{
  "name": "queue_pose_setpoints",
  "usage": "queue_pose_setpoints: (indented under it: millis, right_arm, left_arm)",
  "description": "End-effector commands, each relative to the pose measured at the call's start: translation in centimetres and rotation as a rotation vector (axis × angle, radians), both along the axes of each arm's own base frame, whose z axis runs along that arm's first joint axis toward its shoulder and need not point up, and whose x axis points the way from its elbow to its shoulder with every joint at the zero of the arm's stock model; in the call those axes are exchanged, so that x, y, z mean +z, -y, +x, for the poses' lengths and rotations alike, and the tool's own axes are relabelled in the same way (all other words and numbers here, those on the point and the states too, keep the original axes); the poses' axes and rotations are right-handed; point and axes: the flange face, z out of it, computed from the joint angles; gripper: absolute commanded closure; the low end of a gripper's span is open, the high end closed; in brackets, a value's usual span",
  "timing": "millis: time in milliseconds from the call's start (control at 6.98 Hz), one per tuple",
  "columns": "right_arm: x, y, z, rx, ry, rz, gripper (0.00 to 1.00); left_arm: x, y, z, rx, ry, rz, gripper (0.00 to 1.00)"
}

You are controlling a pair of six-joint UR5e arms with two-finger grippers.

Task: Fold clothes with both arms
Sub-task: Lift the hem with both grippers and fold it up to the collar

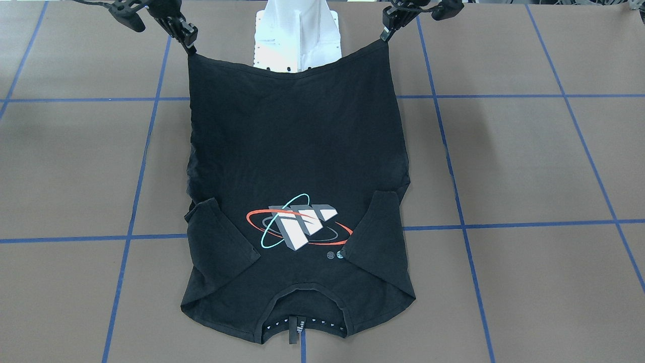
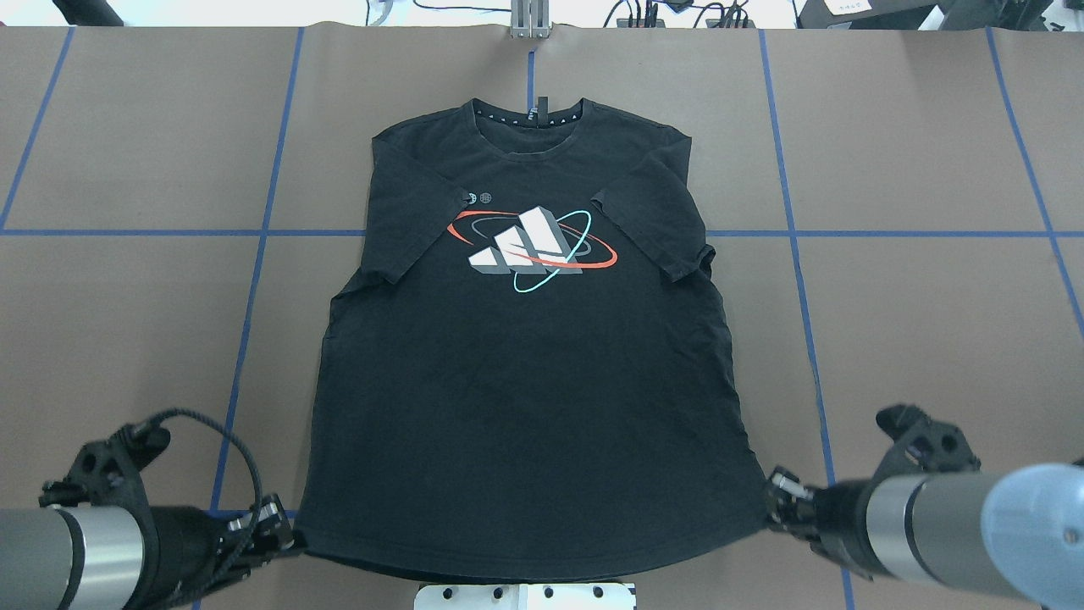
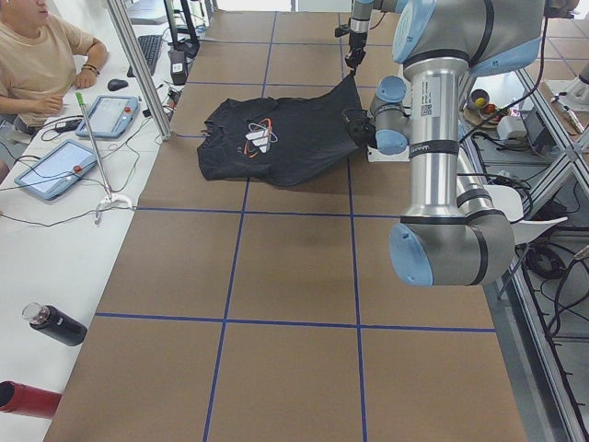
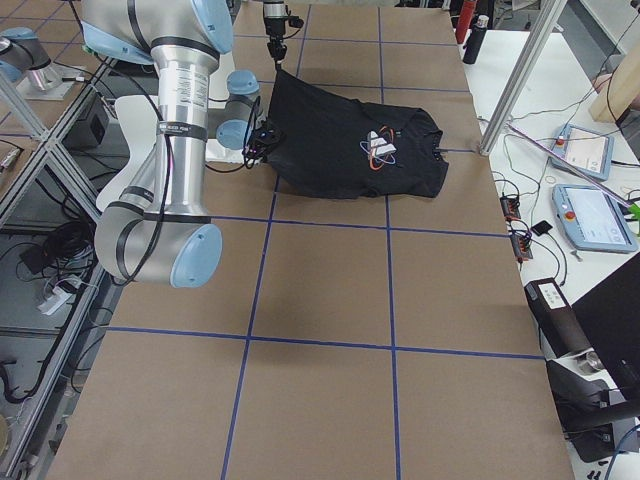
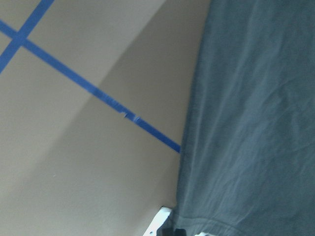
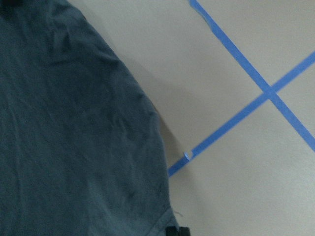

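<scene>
**Hem corners pinched, collar straight ahead of both sets of fingers**

The black T-shirt [image 1: 297, 151] lies print-up on the brown surface [image 1: 529, 161]. Both sleeves [image 1: 221, 237] are turned in over the chest. The left fingers [image 1: 387, 31] are clamped on one hem corner and the right fingers [image 1: 187, 43] on the other. The corners are lifted, and the hem [image 1: 287, 68] sags between them over the white pedestal base [image 1: 297, 35].

The shirt's long axis runs directly away from the fingers, from the hem to the collar [image 1: 302, 302] at the far end. Each arm is equally near its own corner.

The likely move is to carry the hem forward, with both arms level, towards the collar. The landing spot would be the shirt itself, just past the chest print [image 1: 297, 227]. Taped surface shows beyond the collar and to both sides, so room looks adequate.
</scene>
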Motion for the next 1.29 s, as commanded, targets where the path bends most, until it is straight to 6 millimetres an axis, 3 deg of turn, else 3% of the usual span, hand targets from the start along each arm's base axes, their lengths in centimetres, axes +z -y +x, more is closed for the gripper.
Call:
queue_pose_setpoints:
  millis: [0,143,286,430,716,859,1003,1146]
  right_arm:
    - [-3.9,9.6,-0.1,0.114,-0.026,-0.079,1.00]
    - [-5.4,13.3,-1.8,0.139,-0.087,-0.059,1.00]
    - [-6.0,16.5,-0.8,0.204,-0.110,-0.028,1.00]
    - [-5.5,18.7,0.2,0.172,-0.146,0.057,1.00]
    - [-2.4,26.1,1.7,0.150,-0.260,0.135,1.00]
    - [-1.0,29.1,1.6,0.155,-0.305,0.128,1.00]
    - [-1.5,32.3,0.1,0.168,-0.324,0.116,1.00]
    - [-1.7,35.1,-1.1,0.185,-0.320,0.117,1.00]
  left_arm:
    - [-0.9,5.2,-2.0,-0.039,0.011,0.216,1.00]
    - [-0.3,9.8,-3.5,-0.076,0.050,0.290,1.00]
    - [1.7,14.8,-4.3,-0.093,0.110,0.326,1.00]
    - [2.8,19.1,-4.8,-0.125,0.156,0.363,1.00]
    - [3.2,27.2,-2.5,-0.182,0.195,0.352,1.00]
    - [3.2,29.2,-1.1,-0.191,0.207,0.346,1.00]
    - [2.9,31.1,-0.5,-0.208,0.211,0.344,1.00]
    - [3.8,32.8,0.4,-0.212,0.233,0.330,1.00]
